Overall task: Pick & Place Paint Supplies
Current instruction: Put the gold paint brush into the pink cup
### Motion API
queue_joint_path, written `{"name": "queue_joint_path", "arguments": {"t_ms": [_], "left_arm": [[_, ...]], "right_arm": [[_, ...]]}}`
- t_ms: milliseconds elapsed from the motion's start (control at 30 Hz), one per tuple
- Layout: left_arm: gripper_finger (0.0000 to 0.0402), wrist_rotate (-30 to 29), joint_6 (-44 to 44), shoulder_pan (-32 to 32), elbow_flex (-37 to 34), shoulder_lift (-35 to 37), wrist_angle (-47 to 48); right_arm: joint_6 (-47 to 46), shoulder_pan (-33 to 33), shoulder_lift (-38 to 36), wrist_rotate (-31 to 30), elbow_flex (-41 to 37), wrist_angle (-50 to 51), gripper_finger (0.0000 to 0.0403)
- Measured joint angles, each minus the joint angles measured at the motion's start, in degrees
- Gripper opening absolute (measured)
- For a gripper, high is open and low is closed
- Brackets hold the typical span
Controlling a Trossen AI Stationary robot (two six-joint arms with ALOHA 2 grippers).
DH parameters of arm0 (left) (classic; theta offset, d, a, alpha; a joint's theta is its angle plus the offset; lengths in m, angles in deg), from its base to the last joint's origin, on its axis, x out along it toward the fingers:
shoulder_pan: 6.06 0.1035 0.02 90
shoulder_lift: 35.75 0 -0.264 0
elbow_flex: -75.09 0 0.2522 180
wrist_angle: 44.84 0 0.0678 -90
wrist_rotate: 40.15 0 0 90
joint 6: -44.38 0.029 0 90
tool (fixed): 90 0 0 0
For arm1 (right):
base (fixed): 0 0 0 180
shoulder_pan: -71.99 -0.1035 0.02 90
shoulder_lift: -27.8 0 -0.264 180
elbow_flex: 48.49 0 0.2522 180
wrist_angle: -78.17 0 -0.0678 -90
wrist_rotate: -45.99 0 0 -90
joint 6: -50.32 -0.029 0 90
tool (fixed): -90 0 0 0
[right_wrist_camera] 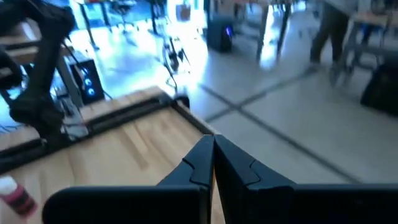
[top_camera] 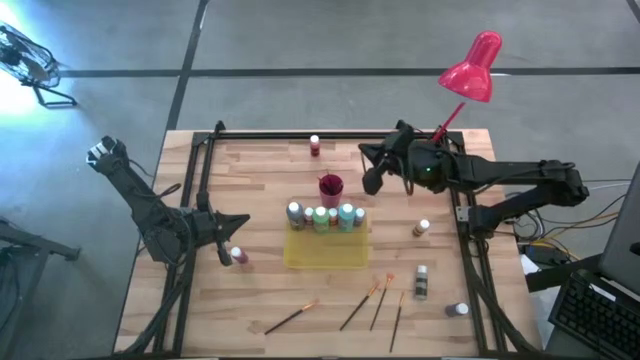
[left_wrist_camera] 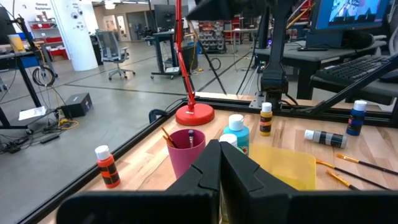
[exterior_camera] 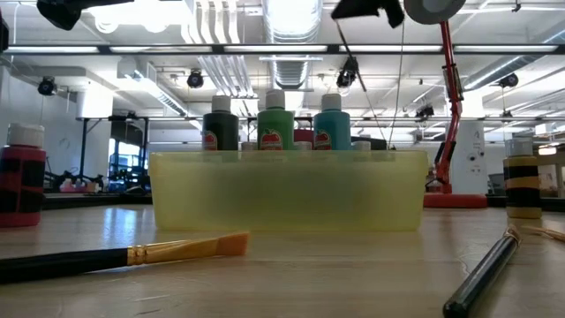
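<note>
Light source: ceiling strip lights (exterior_camera: 291, 18) blaze overhead in the low view, blown out white.
Glare: hard bluish flare at the high view's left edge.
Table (top_camera: 260, 190): evenly lit, shadows soft and short.
Blur: right wrist view smeared throughout.
Focus: near brush (exterior_camera: 124, 256) soft, yellow tray (exterior_camera: 282, 190) hazy.

No legible text, brand, number or sign anywhere. Labels with red marks on the three paint bottles (exterior_camera: 275, 124) standing in the yellow tray (exterior_camera: 287, 190), too small to read. Striped label on the bottle at far right (exterior_camera: 523, 181) and dark bands on the red bottle at far left (exterior_camera: 22, 177), no lettering made out. Small dark lettering high on a white pillar (left_wrist_camera: 78, 31) in the room behind, unreadable. Monitor (left_wrist_camera: 351, 15) beyond the table lit, content indistinct.
</note>
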Motion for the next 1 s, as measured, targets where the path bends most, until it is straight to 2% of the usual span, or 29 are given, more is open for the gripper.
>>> {"name": "queue_joint_path", "arguments": {"t_ms": [200,600,1000], "left_arm": [[0.0005,0.0,0.0,0.0,0.0,0.0,0.0],[0.0005,0.0,0.0,0.0,0.0,0.0,0.0],[0.0005,0.0,0.0,0.0,0.0,0.0,0.1]], "right_arm": [[9.6,-1.1,4.5,0.8,0.6,-12.0,0.0008],[17.0,-1.0,15.1,2.1,-0.6,-32.4,0.0008],[16.9,-1.5,15.2,2.4,-16.7,-57.6,0.0008]]}}
